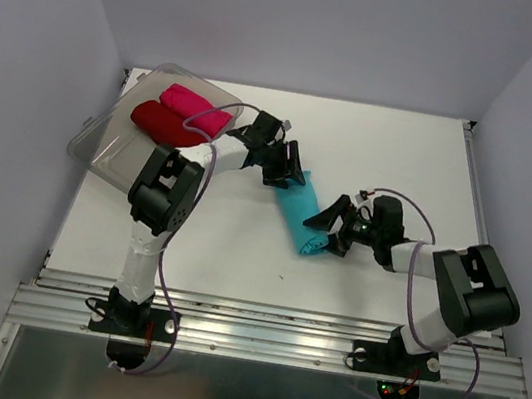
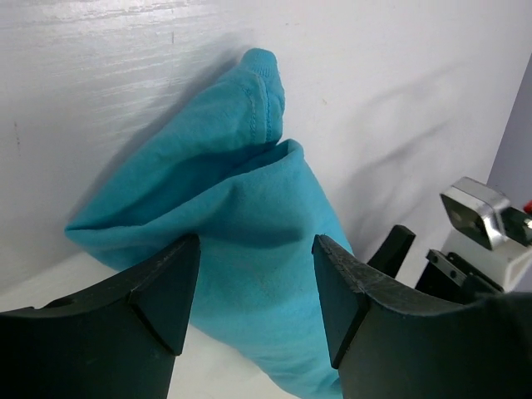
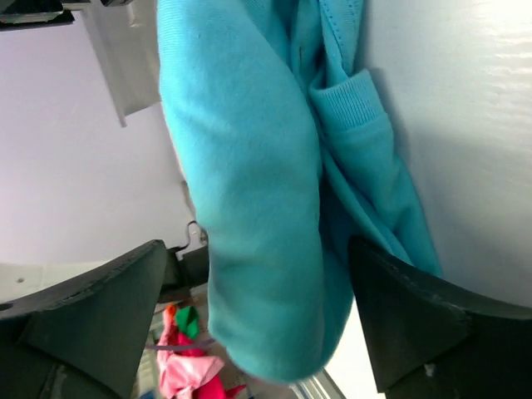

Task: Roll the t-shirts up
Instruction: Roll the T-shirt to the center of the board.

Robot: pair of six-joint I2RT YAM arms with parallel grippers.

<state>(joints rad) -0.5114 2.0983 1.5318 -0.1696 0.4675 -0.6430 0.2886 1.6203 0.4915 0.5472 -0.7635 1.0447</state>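
Lying rolled on the white table (image 1: 237, 256) to the right of the clear tub (image 1: 102, 148), the turquoise t-shirt (image 1: 301, 213) sits between two grippers. The left gripper (image 1: 293, 174), jaws apart and clamping nothing, stands at the end nearer the tub. The right gripper (image 1: 324, 231), jaws spread wide, flanks the end farther from the tub without pinching it. The dark red t-shirt (image 1: 157, 122) and pink t-shirt (image 1: 197, 108) rest in the tub.

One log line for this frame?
turquoise t-shirt: rolled | left gripper: open, far end | right gripper: open, near end
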